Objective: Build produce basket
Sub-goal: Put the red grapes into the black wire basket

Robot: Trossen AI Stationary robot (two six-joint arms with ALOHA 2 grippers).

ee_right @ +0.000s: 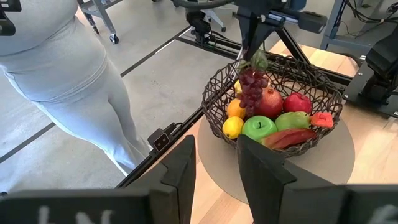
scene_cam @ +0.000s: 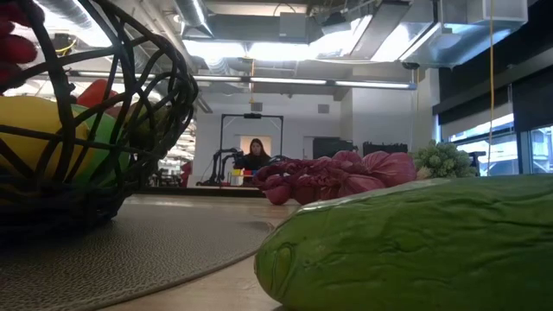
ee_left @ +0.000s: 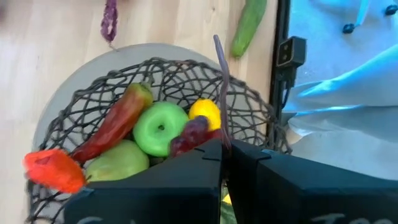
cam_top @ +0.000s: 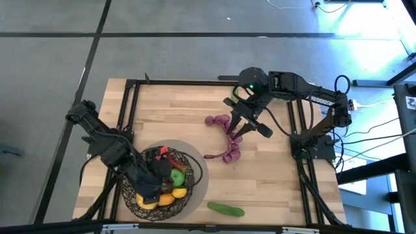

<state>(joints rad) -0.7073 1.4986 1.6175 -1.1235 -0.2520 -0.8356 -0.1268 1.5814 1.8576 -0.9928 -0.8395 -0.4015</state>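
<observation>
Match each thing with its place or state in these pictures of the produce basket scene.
Things:
1. cucumber
2. dark-red grape bunch
3. green apple
4. right hand

Places or states:
A. hanging from the shut left hand, over the basket
B. open and empty, above the table by the string of purple onions
C. lying on bare wood, beside the grey mat
D. lying inside the basket among other produce

Right pairs: 1-C, 2-A, 3-D, 4-B.
</observation>
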